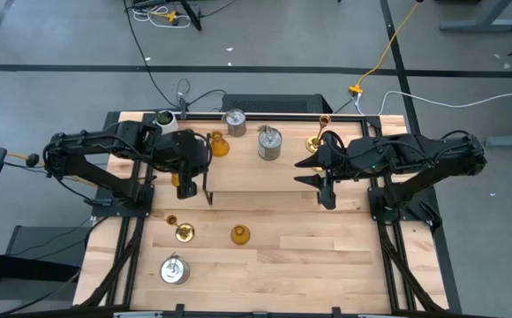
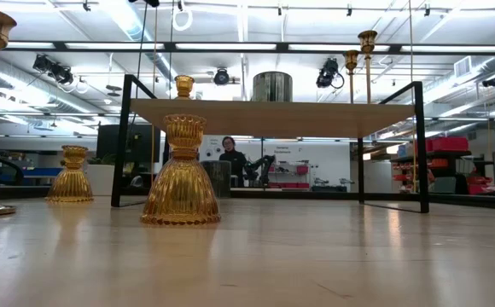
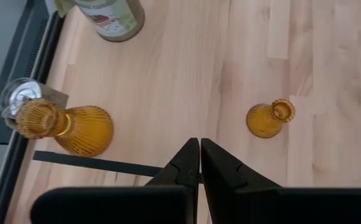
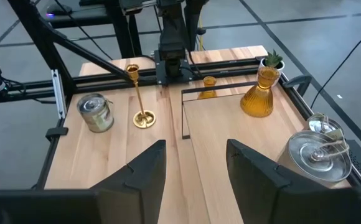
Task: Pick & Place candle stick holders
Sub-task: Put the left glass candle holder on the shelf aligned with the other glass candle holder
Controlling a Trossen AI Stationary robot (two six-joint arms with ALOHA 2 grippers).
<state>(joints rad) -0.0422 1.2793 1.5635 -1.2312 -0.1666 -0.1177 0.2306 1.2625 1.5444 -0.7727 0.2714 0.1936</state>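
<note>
1. Progress, as a judgement: about midway, with candle stick holders split between the rack (image 1: 265, 177) and the bare table (image 1: 327, 256). Cannot tell which way they are meant to travel.
2. On the rack's top board: amber holder (image 1: 218, 144), two silver cans (image 1: 234, 122) (image 1: 270, 142), tall gold holder (image 1: 320, 137) near the right end.
3. Standing apart on the table near the front left: tall gold holder (image 1: 184, 231), small amber holder (image 1: 239, 234), third silver can (image 1: 174, 269).
4. Left gripper (image 3: 200, 163): over the rack's left end, jaws pressed together, nothing held.
5. Right gripper (image 4: 196, 155): over the rack's right end, jaws part open, empty.
6. Surface: pale wooden planks, dry and uncluttered apart from the holders, with a whitish plant pot (image 1: 165, 119) at the far left corner.
7. Room: grey floor with trailing cables, bright ceiling lights, shelving, and a person (image 2: 230, 158) far behind the rack.
</note>
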